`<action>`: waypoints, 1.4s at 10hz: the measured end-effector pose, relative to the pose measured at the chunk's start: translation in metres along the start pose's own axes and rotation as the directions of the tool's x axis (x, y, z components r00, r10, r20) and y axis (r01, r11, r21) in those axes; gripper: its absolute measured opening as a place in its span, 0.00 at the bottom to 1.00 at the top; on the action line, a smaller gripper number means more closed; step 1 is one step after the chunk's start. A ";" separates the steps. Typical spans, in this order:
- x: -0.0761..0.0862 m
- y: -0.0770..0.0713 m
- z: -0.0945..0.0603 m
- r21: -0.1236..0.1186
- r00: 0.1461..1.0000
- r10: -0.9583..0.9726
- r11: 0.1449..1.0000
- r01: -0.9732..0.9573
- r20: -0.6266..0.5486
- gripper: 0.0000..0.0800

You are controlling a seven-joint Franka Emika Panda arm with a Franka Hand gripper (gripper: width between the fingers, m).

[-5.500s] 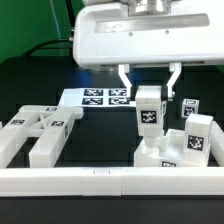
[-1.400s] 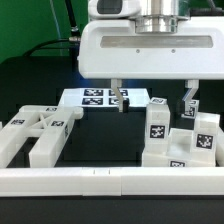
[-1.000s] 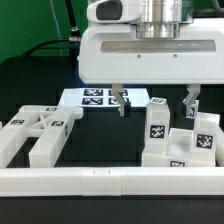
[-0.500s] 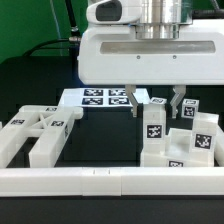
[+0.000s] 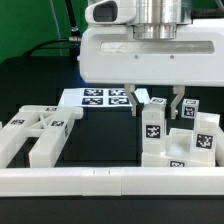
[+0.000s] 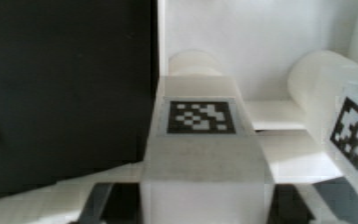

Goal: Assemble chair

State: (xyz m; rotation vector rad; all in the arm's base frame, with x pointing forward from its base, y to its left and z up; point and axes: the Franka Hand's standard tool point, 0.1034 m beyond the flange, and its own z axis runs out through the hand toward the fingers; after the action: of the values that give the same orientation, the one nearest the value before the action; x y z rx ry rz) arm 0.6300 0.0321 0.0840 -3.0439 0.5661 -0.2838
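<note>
**Fingers drawn in around the upright leg bar**

Over the last second and a half, the gripper [image 5: 156, 110] had pulled its two fingers in from a wide spread. They now stood close on either side of the top of the leg bar [image 5: 152, 125], which had shifted a little. The bar stood upright right of centre in the exterior view, its tag facing the camera. Its foot rested on the low seat block [image 5: 165, 158] at the lower right.

In the wrist view, the leg bar [image 6: 204, 140] ran between the gripper's [image 6: 208, 205] dark finger pads [image 6: 115, 203], which flanked it closely. Whether they were pressing on it or only beside it could not be told.

A second tagged part [image 5: 203, 136] stood just beside the bar, at the right edge of the exterior frame. More loose chair parts [image 5: 35, 135] lay well apart at the lower left. The marker board [image 5: 100, 97] lay flat on the black table [image 5: 30, 85] behind, and a long white border rail [image 5: 80, 181] crossed the bottom of the frame.
</note>
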 end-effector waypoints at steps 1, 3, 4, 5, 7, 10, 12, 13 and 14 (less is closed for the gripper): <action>0.000 0.001 0.000 0.007 0.994 0.113 0.994 -0.113 0.000 0.36; -0.001 -0.002 0.000 0.010 0.947 0.322 0.947 -0.322 0.004 0.36; -0.004 -0.005 0.000 0.011 0.888 0.459 0.888 -0.460 0.009 0.36; -0.006 -0.008 -0.001 0.010 0.825 0.565 0.825 -0.565 0.015 0.36; -0.007 -0.008 0.000 0.009 0.697 0.717 0.697 -0.717 0.023 0.36; -0.007 -0.010 0.000 0.007 0.580 0.814 0.580 -0.815 0.026 0.36; -0.007 -0.010 0.001 0.008 0.626 0.779 0.627 -0.779 0.026 0.63; -0.007 -0.010 0.000 0.008 0.674 0.739 0.674 -0.739 0.026 0.77; -0.007 -0.010 0.000 0.010 0.721 0.692 0.721 -0.693 0.025 0.77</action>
State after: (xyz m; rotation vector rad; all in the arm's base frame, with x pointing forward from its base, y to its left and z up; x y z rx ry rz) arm 0.6274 0.0442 0.0832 -2.5452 1.6139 -0.2135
